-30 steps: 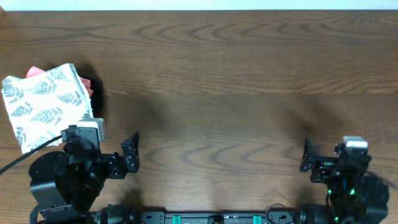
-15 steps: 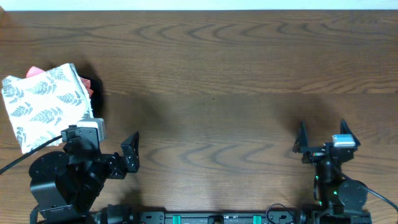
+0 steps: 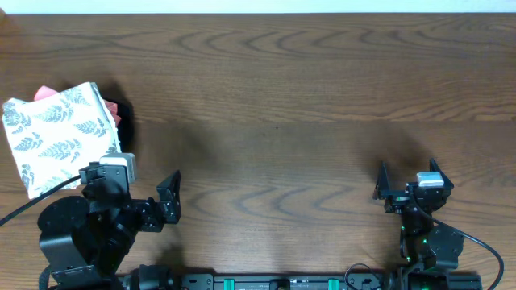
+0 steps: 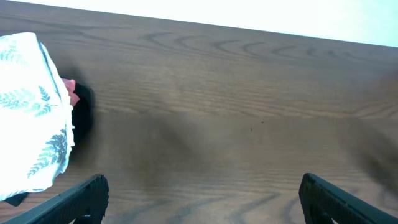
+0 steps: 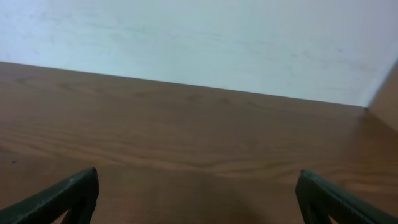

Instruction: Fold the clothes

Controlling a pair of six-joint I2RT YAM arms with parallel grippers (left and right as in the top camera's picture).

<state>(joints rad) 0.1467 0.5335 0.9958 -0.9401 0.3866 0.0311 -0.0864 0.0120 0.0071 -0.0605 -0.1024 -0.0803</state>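
The clothes (image 3: 56, 137) lie folded into a white rectangle printed with grey fern leaves at the table's left edge, on top of other cloth. They also show at the left of the left wrist view, clothes (image 4: 31, 112). My left gripper (image 3: 137, 193) stands open just right of and nearer than the clothes, holding nothing; its jaws (image 4: 202, 190) are wide apart over bare wood. My right gripper (image 3: 409, 173) is open and empty near the front right, and my right gripper (image 5: 198, 183) faces bare table and a white wall.
A salmon-pink cloth (image 3: 44, 93) and a black cloth (image 3: 121, 113) peek out from under the folded clothes. The brown wooden table (image 3: 282, 97) runs back to a white wall (image 5: 199, 37). Both arm bases sit along the front edge.
The right arm has turned and shifted left, so both of its fingers now point away across the table. The left arm and the clothes have not moved.
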